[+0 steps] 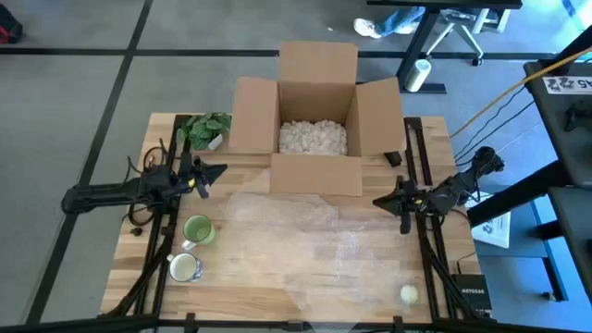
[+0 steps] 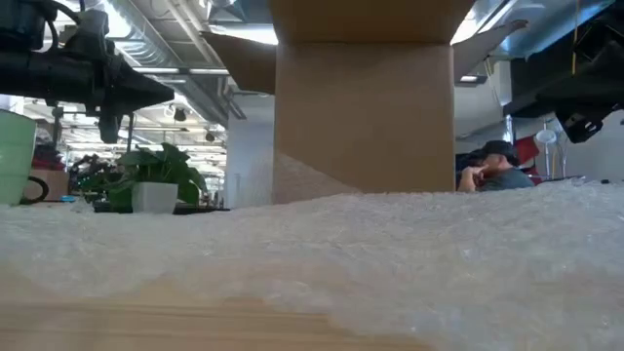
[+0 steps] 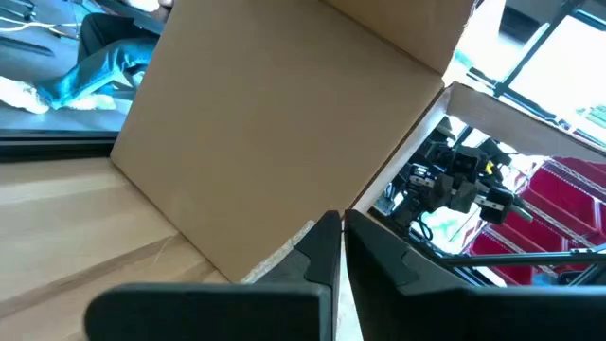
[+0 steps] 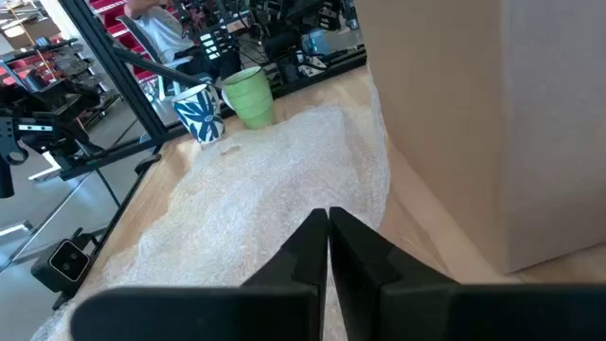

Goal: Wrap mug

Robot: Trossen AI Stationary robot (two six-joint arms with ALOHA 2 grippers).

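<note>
A green mug [image 1: 198, 229] and a white mug with a blue pattern [image 1: 185, 267] stand upright on the wooden table, near its left edge. The right wrist view shows the same green mug [image 4: 250, 95] and patterned mug [image 4: 199, 112]. A sheet of clear bubble wrap [image 1: 305, 236] lies spread flat over the table's middle. My left gripper [image 1: 220, 171] hovers shut, left of the box and above the table. My right gripper [image 1: 377, 201] hovers shut over the wrap's right edge. Neither holds anything.
An open cardboard box [image 1: 314, 120] with white packing peanuts [image 1: 313, 137] stands at the table's far middle. A potted plant [image 1: 205, 128] sits at the far left. A small pale roll [image 1: 409, 294] lies near the right front corner. A person [image 2: 492, 166] sits behind the table.
</note>
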